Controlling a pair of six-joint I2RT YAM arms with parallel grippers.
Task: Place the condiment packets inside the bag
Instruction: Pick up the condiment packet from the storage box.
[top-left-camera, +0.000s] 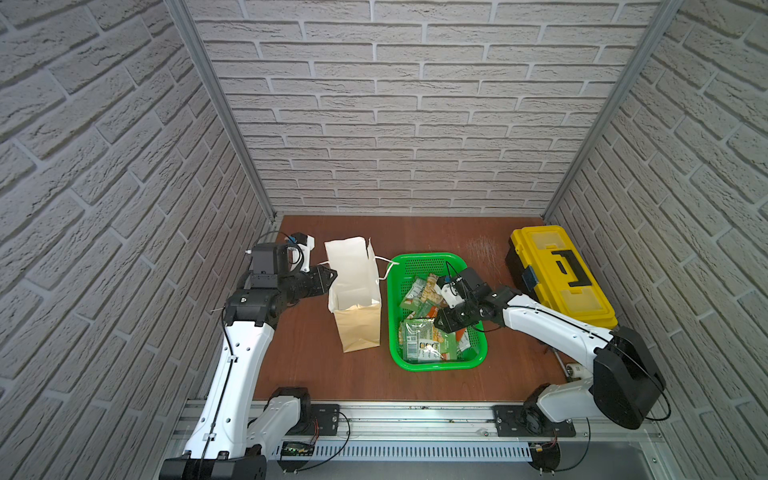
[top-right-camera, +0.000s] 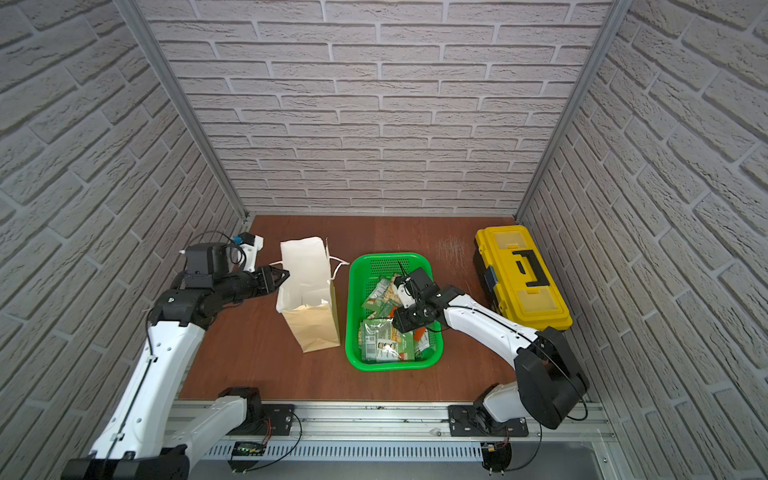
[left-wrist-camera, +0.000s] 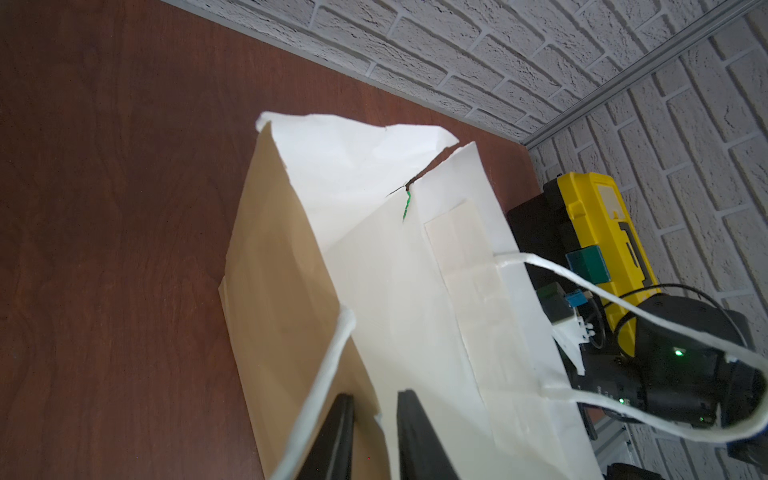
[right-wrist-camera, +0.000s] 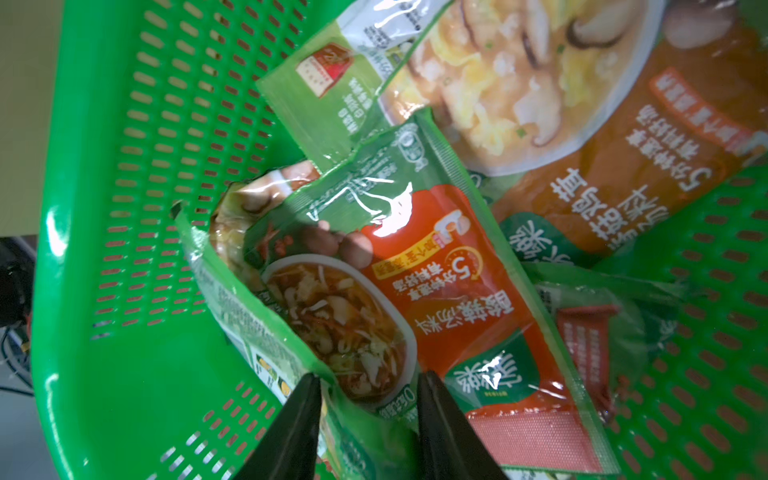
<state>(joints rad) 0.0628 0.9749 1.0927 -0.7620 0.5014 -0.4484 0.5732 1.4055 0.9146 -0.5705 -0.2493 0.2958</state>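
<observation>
1. Here, one left gripper (top-left-camera: 330, 275) is reaching in from the left. In the left wrist view its two fingers (left-wrist-camera: 332, 440) are straddling the bag's near wall, one on the kraft outside and one on the white inside.
2. Just beside it, one bag (top-left-camera: 353, 286) (left-wrist-camera: 374, 249) is standing upright on the table (top-left-camera: 415, 386) with its mouth gaping, and a tear is running down one corner of its rim. Its two cord handles (left-wrist-camera: 623, 307) are hanging loose, one on each side.
3. Right of the bag, just beside it, one green perforated basket (top-left-camera: 419, 365) (right-wrist-camera: 124, 374) is sitting.
4. The condiment packets (top-left-camera: 419, 340) (right-wrist-camera: 436, 291) are lying overlapped inside the basket. At least five can be told apart in the right wrist view, and the heap is hiding the exact total.
5. One right gripper (top-left-camera: 437, 323) (right-wrist-camera: 370, 376) is dipping into the basket's middle. Its jaws are standing apart, the tips are astride a green packet, and the packet's raised edge is showing between them.
6. Farthest right, one yellow toolbox (top-left-camera: 561, 274) with a black handle is sitting closed by the right wall, well apart from the basket.
</observation>
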